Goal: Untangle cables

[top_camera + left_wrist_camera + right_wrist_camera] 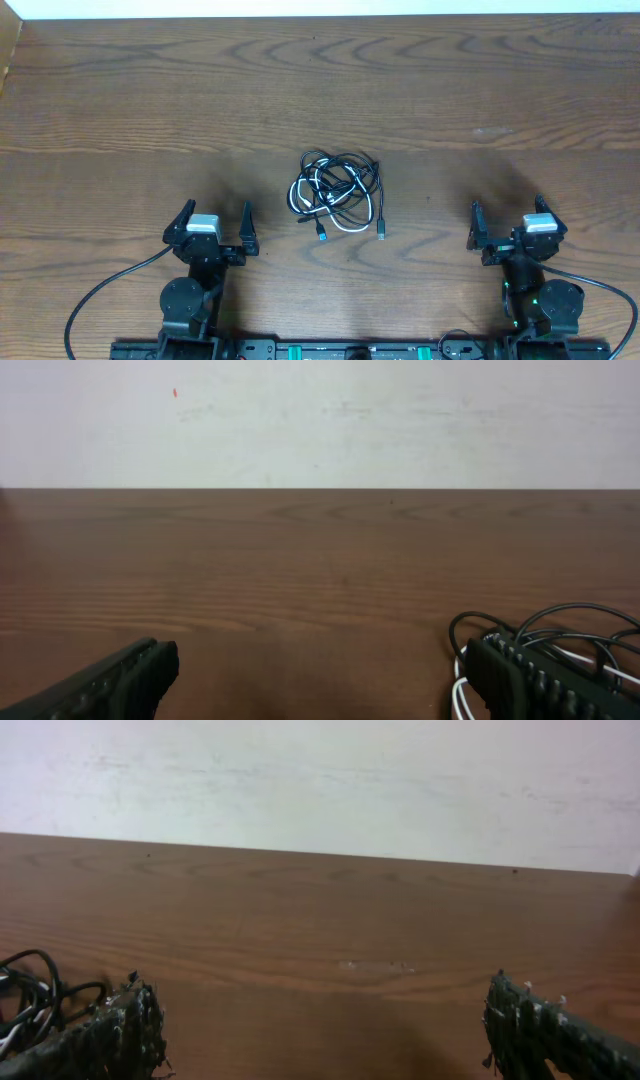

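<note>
Lying in a loose knot near the middle of the table (120,100), the cables (338,195) sat between the two arms. Black loops were wound through one white cord (346,227), and two plug ends (381,234) trailed toward the robot's side. The left gripper (217,210) stood off to one side of the heap and the right gripper (507,213) further off on the other. Both had their jaws spread wide and neither was holding anything.

From where I stood, the main risk looked like a blind pinch into the thick of the bundle. That would likely catch several strands at once, and pulling them would draw the knot tighter rather than free it. A tug from one arm alone would probably drag the whole light clump across the smooth wood, since nothing pinned it down. The cords were thin and lay flat, so fingers coming down might also slide over them or close on bare table. A free plug end seemed the safer place to start.
</note>
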`<move>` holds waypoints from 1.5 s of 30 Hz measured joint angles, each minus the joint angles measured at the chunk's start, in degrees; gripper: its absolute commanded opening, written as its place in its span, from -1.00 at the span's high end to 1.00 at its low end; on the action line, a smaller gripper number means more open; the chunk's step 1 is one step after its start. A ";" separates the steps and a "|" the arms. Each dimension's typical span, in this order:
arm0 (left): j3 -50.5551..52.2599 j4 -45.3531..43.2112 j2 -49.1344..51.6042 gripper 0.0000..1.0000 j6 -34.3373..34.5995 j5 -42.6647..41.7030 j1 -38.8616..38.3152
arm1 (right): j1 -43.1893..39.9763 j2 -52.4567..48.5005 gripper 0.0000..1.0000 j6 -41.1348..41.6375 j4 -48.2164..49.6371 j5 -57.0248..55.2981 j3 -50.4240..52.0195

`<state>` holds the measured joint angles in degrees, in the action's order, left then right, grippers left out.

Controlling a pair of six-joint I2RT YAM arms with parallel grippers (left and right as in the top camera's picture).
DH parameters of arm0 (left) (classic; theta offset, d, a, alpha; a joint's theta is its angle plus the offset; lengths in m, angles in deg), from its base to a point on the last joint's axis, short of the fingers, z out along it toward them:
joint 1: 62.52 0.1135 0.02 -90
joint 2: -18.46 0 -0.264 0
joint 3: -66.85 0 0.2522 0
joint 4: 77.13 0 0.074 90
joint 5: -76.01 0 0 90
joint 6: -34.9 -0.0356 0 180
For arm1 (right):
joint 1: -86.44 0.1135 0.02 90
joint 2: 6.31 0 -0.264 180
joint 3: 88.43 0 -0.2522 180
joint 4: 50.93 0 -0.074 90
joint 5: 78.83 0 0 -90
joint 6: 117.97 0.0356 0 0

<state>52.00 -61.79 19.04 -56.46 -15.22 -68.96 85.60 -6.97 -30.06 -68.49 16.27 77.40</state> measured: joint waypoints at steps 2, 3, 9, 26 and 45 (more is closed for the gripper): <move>0.00 0.00 0.00 -0.96 0.00 0.02 0.00 | 0.00 -0.02 -0.99 0.00 0.00 0.00 0.00; 0.00 0.00 0.00 -0.97 0.02 0.02 0.00 | 0.00 0.00 -0.98 0.00 0.00 0.02 0.00; -0.22 0.28 0.00 -0.96 0.42 -0.02 0.00 | 0.00 -0.02 -0.99 0.00 0.00 0.00 0.00; -10.62 15.63 3.19 -0.96 9.73 -2.93 0.00 | 0.00 -0.02 -0.99 0.00 0.00 0.00 0.00; -30.32 30.51 22.99 -0.97 10.40 -6.19 0.00 | 0.00 -0.02 -0.99 0.00 0.00 0.00 0.00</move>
<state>21.69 -31.27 42.04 -46.06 -21.41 -68.96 85.60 -7.00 -30.06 -68.49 16.27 77.40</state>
